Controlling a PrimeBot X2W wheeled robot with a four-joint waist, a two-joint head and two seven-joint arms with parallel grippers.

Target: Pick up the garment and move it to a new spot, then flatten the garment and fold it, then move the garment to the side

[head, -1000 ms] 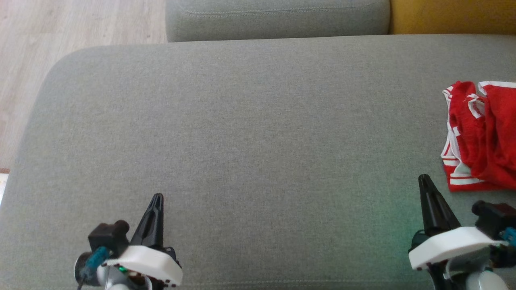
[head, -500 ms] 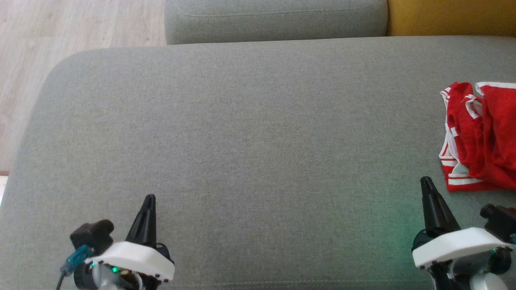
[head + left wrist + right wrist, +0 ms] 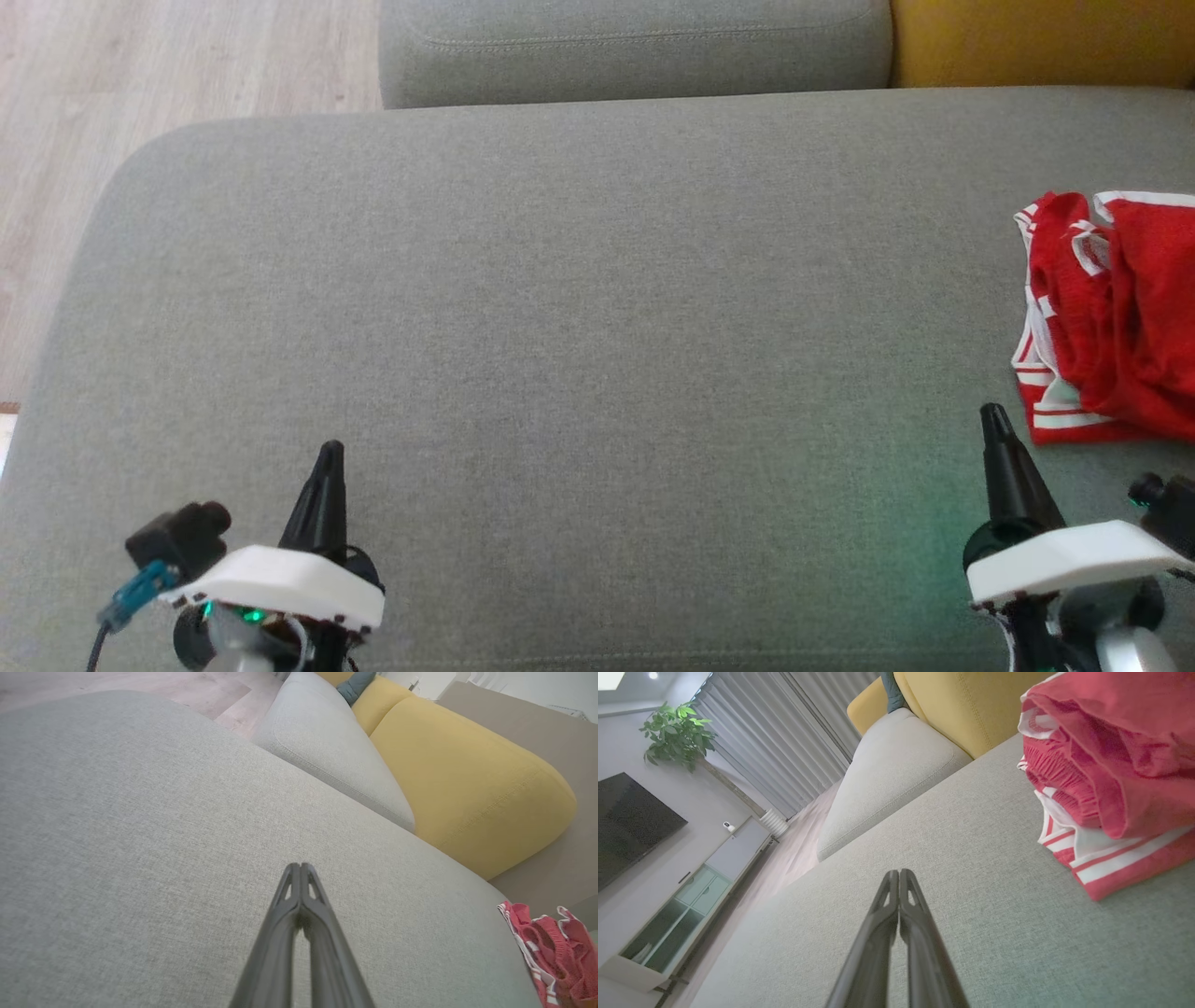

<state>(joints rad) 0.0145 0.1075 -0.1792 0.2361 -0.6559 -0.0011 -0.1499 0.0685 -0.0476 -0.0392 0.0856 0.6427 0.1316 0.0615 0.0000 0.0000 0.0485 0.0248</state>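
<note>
Slid slightly left since a second ago: left gripper (image 3: 327,457), pinched shut, empty; right gripper (image 3: 993,418) likewise shut and empty, near bunched garment (image 3: 1111,327) at right of sofa (image 3: 560,327); may shove it aside or catch one layer if reaching without opening.

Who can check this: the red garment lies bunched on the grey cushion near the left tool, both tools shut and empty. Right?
Wrong side. The head view shows the red garment bunched on the grey cushion near the right tool, far from the left tool. Both tools are shut and empty.
</note>
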